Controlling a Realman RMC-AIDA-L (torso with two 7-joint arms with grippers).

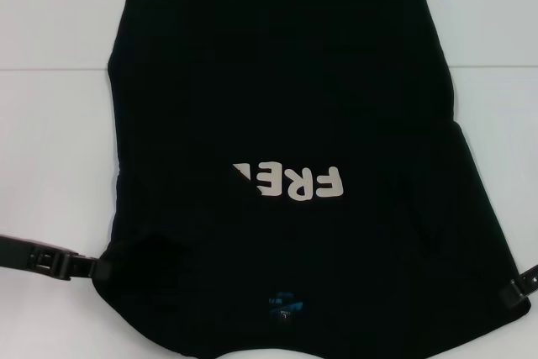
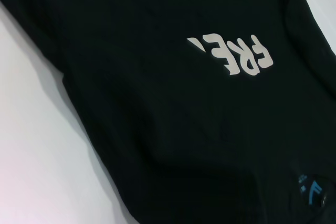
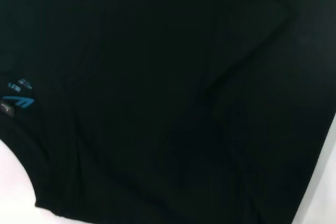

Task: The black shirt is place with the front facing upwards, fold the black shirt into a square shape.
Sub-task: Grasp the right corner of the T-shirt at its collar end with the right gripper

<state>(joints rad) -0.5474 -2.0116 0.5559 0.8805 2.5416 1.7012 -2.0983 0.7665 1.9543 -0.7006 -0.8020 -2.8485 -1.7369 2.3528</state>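
While I watch from my remote station, I log the scene like this.

Shirt position: the black shirt [image 1: 286, 124] lies spread on the white table [image 1: 50, 166], collar end toward the robot, hem at the far edge. The pale lettering [image 1: 290, 181] reads upside down from the head view, and its left end is covered by a fold of cloth. The blue neck label [image 1: 284, 302] sits near the front edge.

Left tool: the left tool [image 1: 99, 269] meets the near left corner of the shirt. Against the black cloth I cannot tell whether its fingers are apart or clamped.

Right tool: the right tool [image 1: 517, 292] sits at the near right corner, touching or just beside the cloth edge. I cannot tell its state either.

Key relation: the shirt's long axis runs away from the robot, between both arms. Each tool sits at its own near corner, so neither is clearly nearer. My judgement is that the next fold would carry cloth inward or forward along that axis.

Surface: plain white table, flat, bare margins on both sides.

Room: the left side looks already tucked, while the right sleeve area remains wider.
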